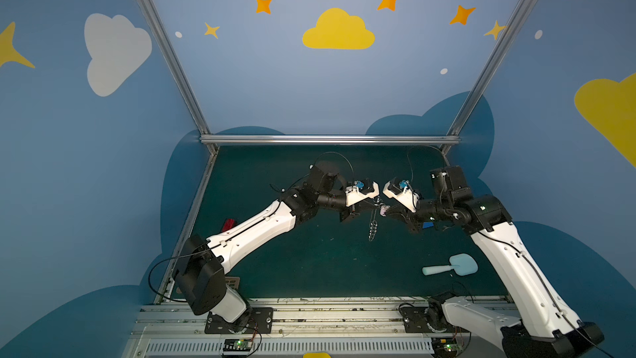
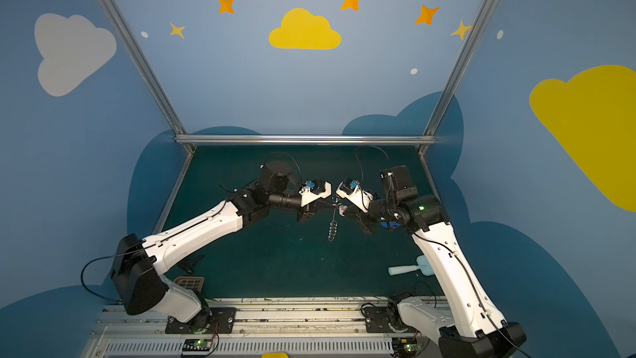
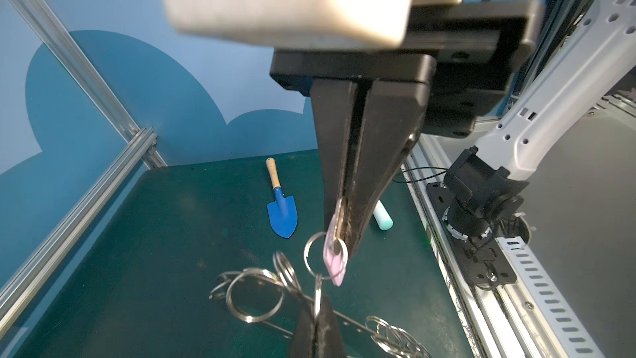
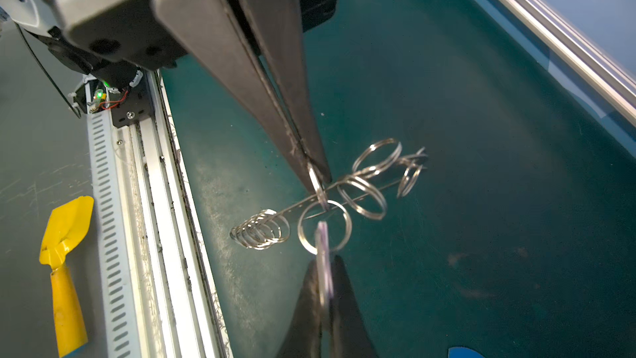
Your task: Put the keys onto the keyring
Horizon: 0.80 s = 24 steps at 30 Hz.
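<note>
The key (image 3: 333, 265), clamped in my right tool above the middle of the table (image 1: 309, 263), pokes through 1 split ring (image 4: 348, 232) while my left tool pinches the keyring (image 4: 260, 234); next, I judge, winding it on.

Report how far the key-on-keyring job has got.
Done: both pieces are picked up. The left gripper is shut on the keyring, which hangs from it; the right gripper is shut on the key. In hand: the key's pale head is held against a dangling split ring. Left: working the key onto that ring; whether it is through yet cannot be told, and nothing is released.
</note>
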Motion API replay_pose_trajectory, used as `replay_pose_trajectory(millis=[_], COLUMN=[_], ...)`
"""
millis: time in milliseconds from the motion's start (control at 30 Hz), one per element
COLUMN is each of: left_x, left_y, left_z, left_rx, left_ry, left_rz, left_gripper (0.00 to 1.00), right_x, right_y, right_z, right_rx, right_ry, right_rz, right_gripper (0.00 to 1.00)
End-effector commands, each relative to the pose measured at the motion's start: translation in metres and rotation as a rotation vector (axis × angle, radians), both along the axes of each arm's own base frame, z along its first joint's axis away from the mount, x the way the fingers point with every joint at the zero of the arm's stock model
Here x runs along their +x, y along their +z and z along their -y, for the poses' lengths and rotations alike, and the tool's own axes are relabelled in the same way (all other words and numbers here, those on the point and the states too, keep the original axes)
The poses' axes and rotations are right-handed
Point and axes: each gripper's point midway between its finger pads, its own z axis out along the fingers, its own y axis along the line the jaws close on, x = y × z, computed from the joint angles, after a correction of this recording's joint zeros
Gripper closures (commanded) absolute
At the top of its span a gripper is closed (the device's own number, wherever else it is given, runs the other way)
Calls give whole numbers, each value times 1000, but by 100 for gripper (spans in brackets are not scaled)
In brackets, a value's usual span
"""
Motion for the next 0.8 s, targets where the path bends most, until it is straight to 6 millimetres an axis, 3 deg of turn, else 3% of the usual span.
replay_pose_trajectory(millis=[0,133,267,400,433,533,767], left_x=[21,27,38,42,44,51,50], left_y=[-20,-42,-64,-92,-95,-101,-78], left_z=[-13,-15,-23,-37,-44,-74,-177], left_rx=[89,102,41,-5,-31,-89,-160], left_ry=[118,165,257,351,399,565,997], left_rz=[-3,-36,-107,-179,-191,-194,-57], left_gripper=[96,96,90,77,64,44,38], right_x=[-7,-1,11,24,27,34,44], right_y=[-11,-24,-44,-59,-61,-72,-92], right_z=[4,-7,-18,-38,-44,-65,-131], right_rx=[-68,-90,-168,-216,-227,-271,-334], right_ry=[13,24,35,59,71,115,243], right_rz=[-67,-146,-230,-311,-330,-396,-475], right_gripper=[100,100,100,100,100,100,100])
